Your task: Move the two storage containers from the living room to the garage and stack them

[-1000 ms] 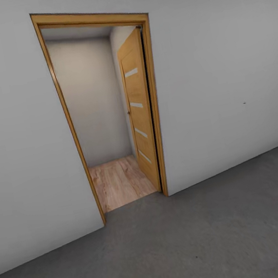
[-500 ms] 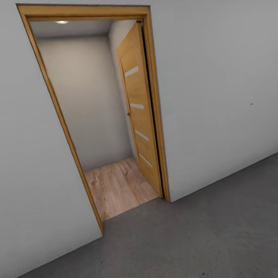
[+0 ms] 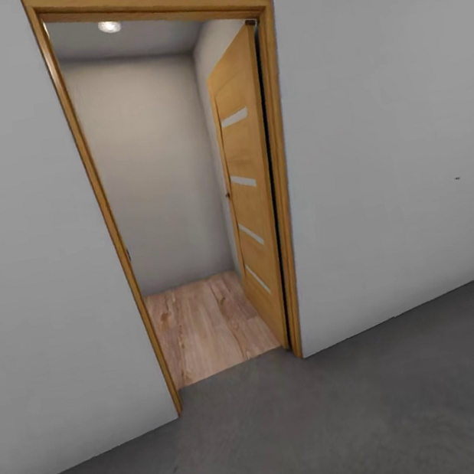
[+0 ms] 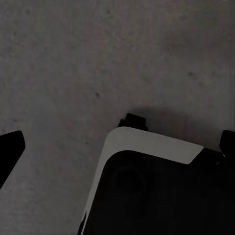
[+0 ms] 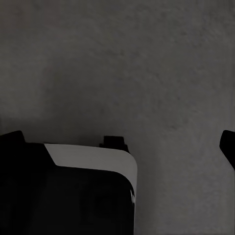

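Gripper fingers are absent from the head view, which looks across grey concrete floor at an open doorway in a white wall; its wooden door is swung inward along the right side, with light plank flooring beyond; no storage container is visible, so I judge the robot is heading out of the garage to fetch one; it should centre on the opening, favouring the left jamb, and keep both arms tucked. From the left wrist, the left gripper hangs over concrete above the robot's base, its dark fingertips spread wide with nothing between; from the right wrist, the right gripper is likewise spread and empty.
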You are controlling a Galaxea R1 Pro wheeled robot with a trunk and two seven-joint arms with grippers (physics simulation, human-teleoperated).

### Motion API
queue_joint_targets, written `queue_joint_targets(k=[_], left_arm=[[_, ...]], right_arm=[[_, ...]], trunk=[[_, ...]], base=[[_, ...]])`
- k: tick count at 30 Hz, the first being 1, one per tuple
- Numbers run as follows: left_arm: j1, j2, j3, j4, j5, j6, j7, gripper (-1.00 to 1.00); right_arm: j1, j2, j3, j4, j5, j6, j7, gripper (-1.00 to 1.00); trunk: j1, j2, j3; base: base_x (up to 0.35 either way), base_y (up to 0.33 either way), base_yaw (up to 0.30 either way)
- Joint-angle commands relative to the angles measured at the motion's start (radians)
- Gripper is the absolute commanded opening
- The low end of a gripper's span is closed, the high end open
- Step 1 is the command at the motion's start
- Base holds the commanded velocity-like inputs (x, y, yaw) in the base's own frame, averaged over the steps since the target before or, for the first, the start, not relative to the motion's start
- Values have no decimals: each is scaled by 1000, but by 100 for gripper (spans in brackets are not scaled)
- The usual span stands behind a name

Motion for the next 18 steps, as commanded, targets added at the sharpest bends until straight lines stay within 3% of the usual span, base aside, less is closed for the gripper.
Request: queue_joint_targets(k=[1,10,18], left_arm=[[-1,-1,4,1,4,-4,2,100],[0,-2,3,1,4,-4,2,100],[-1,-2,3,1,4,-4,2,100]], right_arm=[[-1,0,1,3,6,-5,-4,100],[-1,0,1,3,4,-6,-5,100],[-1,0,2,3,9,0,-10,100]], trunk=[[1,-1,-1],[1,-1,-1],[1,-1,-1]], base=[[320,0,257],[320,-39,265],[319,-91,55]])
